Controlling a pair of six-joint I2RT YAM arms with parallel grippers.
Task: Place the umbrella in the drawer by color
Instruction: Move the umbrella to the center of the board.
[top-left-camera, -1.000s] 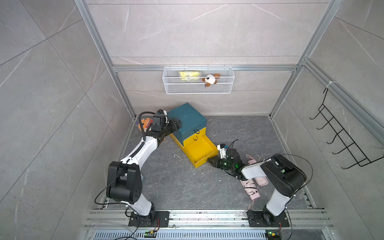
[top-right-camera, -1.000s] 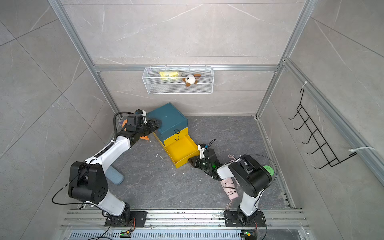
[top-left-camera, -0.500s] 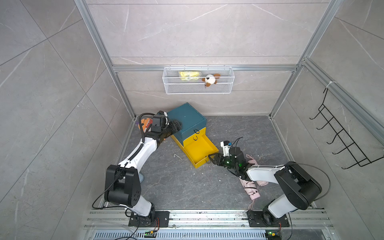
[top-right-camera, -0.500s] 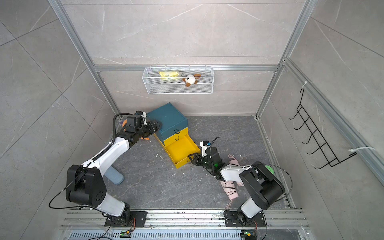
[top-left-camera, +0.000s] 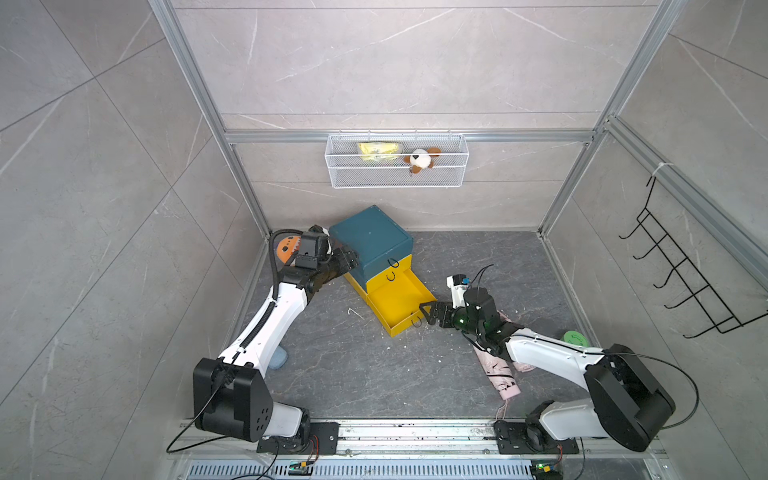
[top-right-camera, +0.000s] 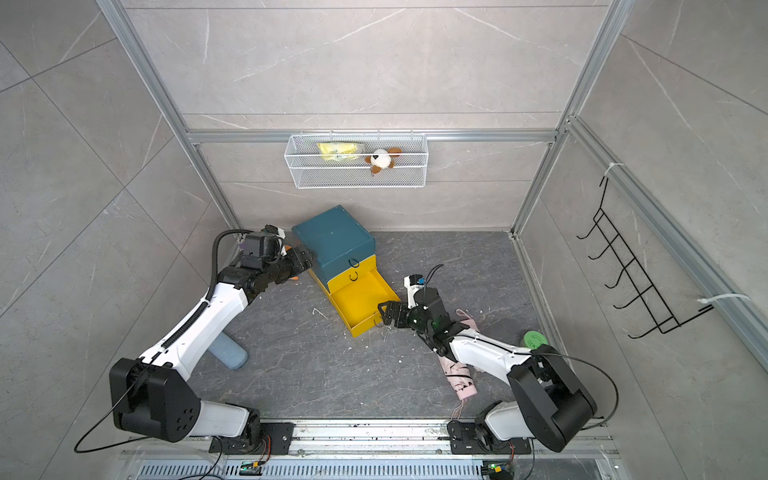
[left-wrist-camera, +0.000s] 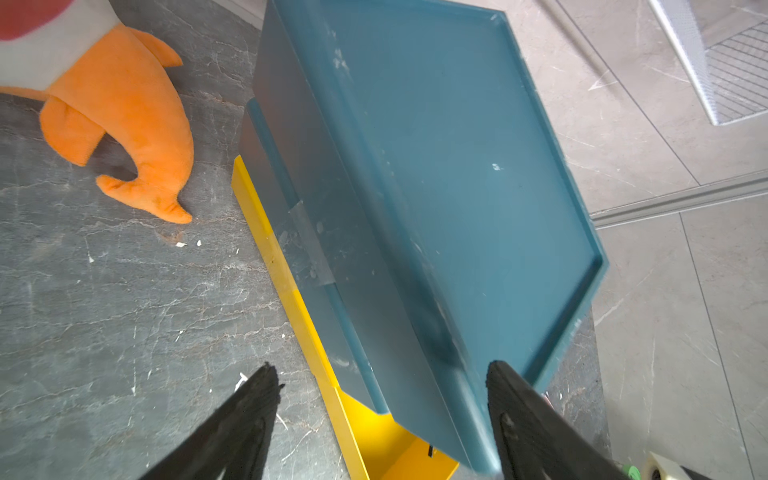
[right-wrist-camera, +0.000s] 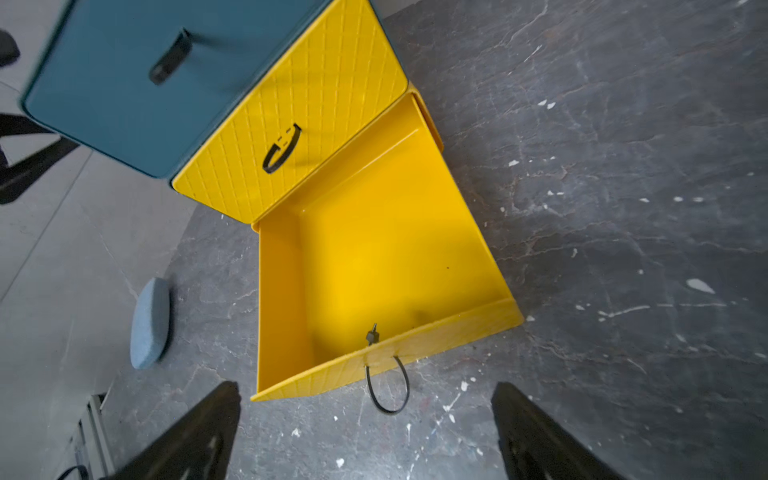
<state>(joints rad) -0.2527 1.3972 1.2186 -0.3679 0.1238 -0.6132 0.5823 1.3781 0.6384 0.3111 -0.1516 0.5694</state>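
Dark grey stone floor (top-left-camera: 353, 374), flecked white, bearing a drawer cabinet (top-left-camera: 370, 239) and loose things.
The cabinet stands just beside the left claw (top-left-camera: 351, 259), its bottom yellow drawer (top-left-camera: 399, 299) pulled out right before the right claw (top-left-camera: 424, 315). Under the right arm lies a pink umbrella (top-left-camera: 498, 370), a green disc (top-left-camera: 575, 337) farther back. Behind the left claw lies an orange plush toy (left-wrist-camera: 124, 108), a blue umbrella (top-right-camera: 228, 353) under the left arm.

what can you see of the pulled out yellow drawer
The bottom drawer is bright yellow and plastic-looking, with a quilted front pierced by a black cable-tie loop. It is pulled far out of the teal-topped cabinet, empty, low on the grey floor. The right tool stands open just before the loop, not gripping it.
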